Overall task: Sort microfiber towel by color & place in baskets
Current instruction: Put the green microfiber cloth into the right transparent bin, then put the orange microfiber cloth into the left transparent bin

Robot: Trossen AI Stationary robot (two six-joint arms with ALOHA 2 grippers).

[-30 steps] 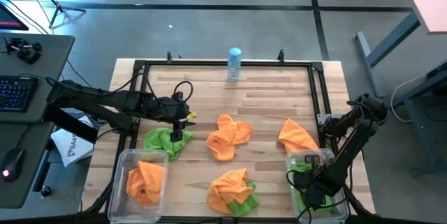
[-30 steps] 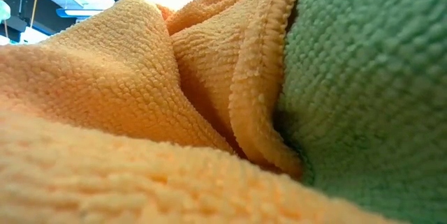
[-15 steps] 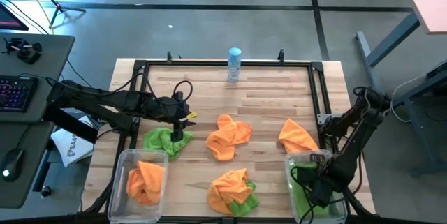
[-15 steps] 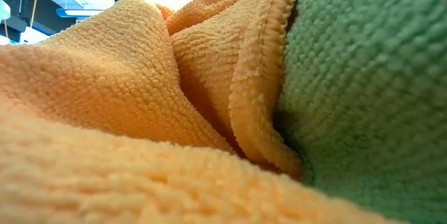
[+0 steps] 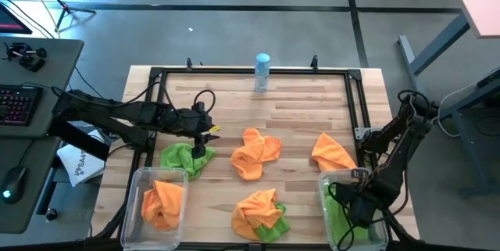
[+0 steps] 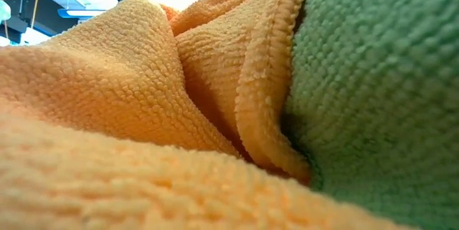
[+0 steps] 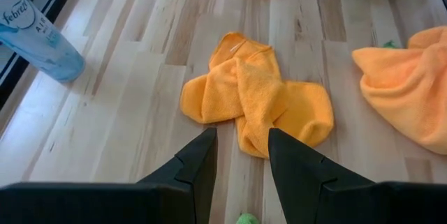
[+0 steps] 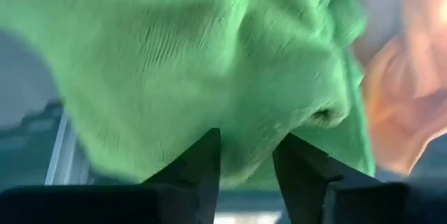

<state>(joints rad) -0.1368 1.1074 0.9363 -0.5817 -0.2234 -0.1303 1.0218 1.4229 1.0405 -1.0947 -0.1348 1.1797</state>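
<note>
My left gripper (image 7: 241, 133) hangs open just over the far edge of a green towel (image 5: 183, 159) at the table's left, its fingers pointing toward an orange towel (image 7: 255, 102) at the middle. My right gripper (image 8: 244, 137) is open over the right basket (image 5: 322, 184), with a green towel (image 8: 209, 63) close in front of its fingertips, lying in that basket (image 5: 337, 221). The left basket (image 5: 141, 177) holds an orange towel (image 5: 162, 202). Another orange towel (image 5: 332, 151) lies at the right. An orange one rests on a green one (image 5: 259, 210) near the front edge.
A white-and-blue bottle (image 5: 262, 71) stands at the far edge by the black frame (image 5: 219, 69) that rings the table. The low view is filled by an orange towel (image 6: 107, 115) and a green towel (image 6: 380, 79) right before the camera.
My right gripper has shifted a little toward the table's right edge over the right basket, and has risen. More of the green towel now shows in that basket.
</note>
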